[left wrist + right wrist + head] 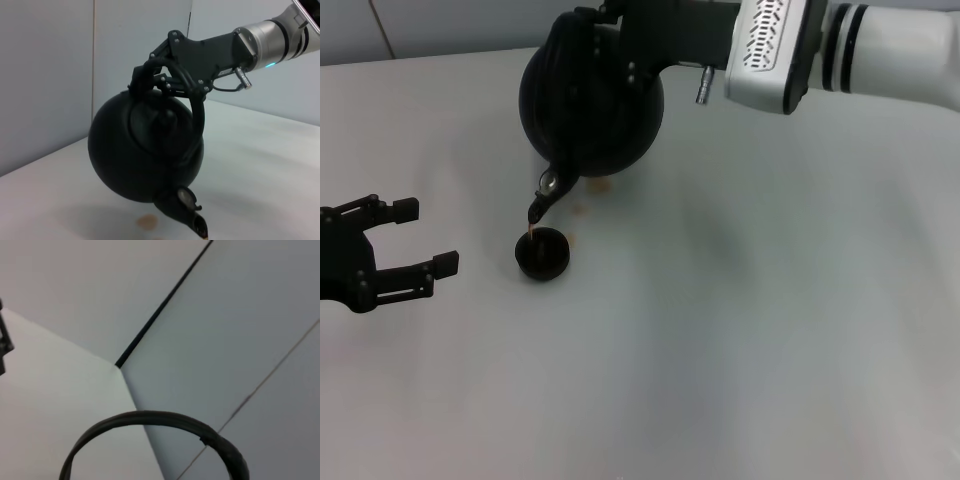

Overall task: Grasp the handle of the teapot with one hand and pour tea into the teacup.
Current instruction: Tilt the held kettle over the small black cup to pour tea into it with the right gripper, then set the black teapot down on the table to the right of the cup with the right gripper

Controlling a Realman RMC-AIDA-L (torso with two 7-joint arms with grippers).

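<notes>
The glossy black teapot (590,105) hangs tilted in the air, spout (545,200) down toward the small dark teacup (541,253) on the table. A thin stream of tea (532,231) runs from the spout tip into the cup. My right gripper (590,25) is shut on the black arched handle (192,97) above the lid; the left wrist view shows its fingers (160,75) clamped around the handle. The handle's arc also shows in the right wrist view (150,420). My left gripper (415,240) is open and empty, left of the cup.
Pale orange-brown tea spots (582,210) lie on the white table (740,330) beside the cup, and one (147,221) under the pot. A wall stands behind the table's far edge.
</notes>
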